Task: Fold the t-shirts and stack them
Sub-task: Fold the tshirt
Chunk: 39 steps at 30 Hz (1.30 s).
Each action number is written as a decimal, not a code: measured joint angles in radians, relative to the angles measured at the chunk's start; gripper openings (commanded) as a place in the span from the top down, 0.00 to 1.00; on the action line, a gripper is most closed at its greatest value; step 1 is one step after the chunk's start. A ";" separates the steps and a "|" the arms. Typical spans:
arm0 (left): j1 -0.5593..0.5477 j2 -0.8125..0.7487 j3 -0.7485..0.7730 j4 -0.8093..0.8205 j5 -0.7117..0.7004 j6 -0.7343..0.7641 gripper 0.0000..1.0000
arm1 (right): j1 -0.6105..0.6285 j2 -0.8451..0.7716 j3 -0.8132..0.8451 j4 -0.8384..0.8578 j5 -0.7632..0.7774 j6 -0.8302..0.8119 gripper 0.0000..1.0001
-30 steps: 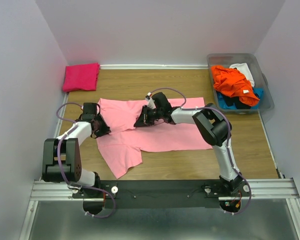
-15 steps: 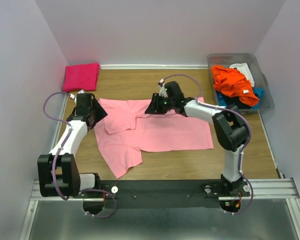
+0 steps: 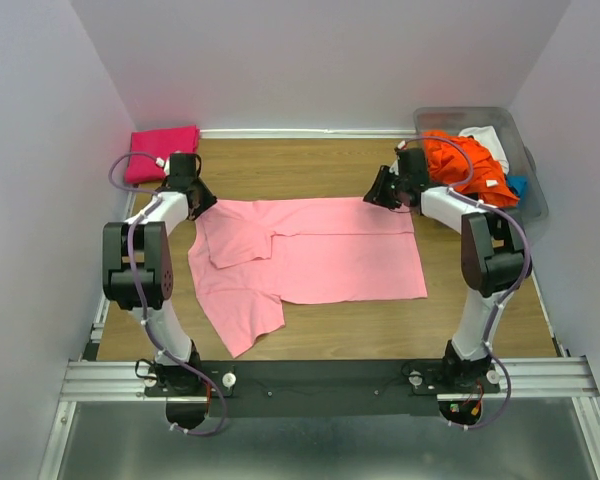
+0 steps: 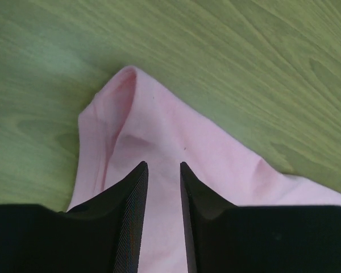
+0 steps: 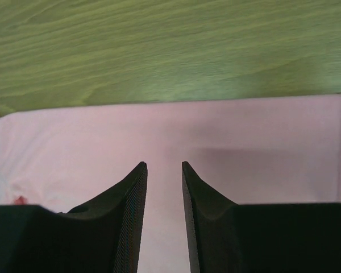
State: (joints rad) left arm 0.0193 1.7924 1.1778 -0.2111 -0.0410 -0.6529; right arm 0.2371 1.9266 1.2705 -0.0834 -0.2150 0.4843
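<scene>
A light pink t-shirt (image 3: 320, 255) lies spread on the wooden table, one sleeve folded over near its left side. My left gripper (image 3: 201, 203) is at the shirt's far left corner. In the left wrist view that gripper (image 4: 163, 164) is open by a narrow gap, low over the rumpled pink corner (image 4: 131, 108). My right gripper (image 3: 378, 194) is at the far right corner. In the right wrist view it (image 5: 164, 163) is also narrowly open, just over the flat pink hem (image 5: 244, 131). A folded magenta t-shirt (image 3: 162, 153) lies at the far left.
A clear plastic bin (image 3: 525, 205) stands at the far right with orange (image 3: 465, 165), white, blue and black shirts inside. White walls close in the table on the left, back and right. A metal rail (image 3: 320, 378) runs along the near edge.
Both arms have moved to the pink shirt's far corners, left arm back along the left side, right arm from the middle out to the right. The shirt's far edge now lies straighter.
</scene>
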 measured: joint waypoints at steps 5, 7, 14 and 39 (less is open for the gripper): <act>0.000 0.107 0.080 0.013 -0.014 -0.006 0.69 | -0.027 0.061 0.000 -0.006 0.080 -0.006 0.62; 0.000 0.122 0.084 0.011 -0.027 -0.012 0.72 | -0.032 0.084 0.001 -0.007 0.097 0.003 0.62; 0.021 0.190 0.125 -0.015 -0.090 -0.062 0.73 | -0.061 0.126 0.056 0.005 0.160 0.021 0.61; 0.029 0.180 0.277 -0.089 -0.085 -0.078 0.20 | -0.101 0.211 0.305 -0.122 0.138 -0.074 0.36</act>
State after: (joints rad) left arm 0.0483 1.9720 1.4544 -0.3004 -0.1265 -0.7307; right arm 0.1360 2.1380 1.5753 -0.2054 -0.0769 0.4099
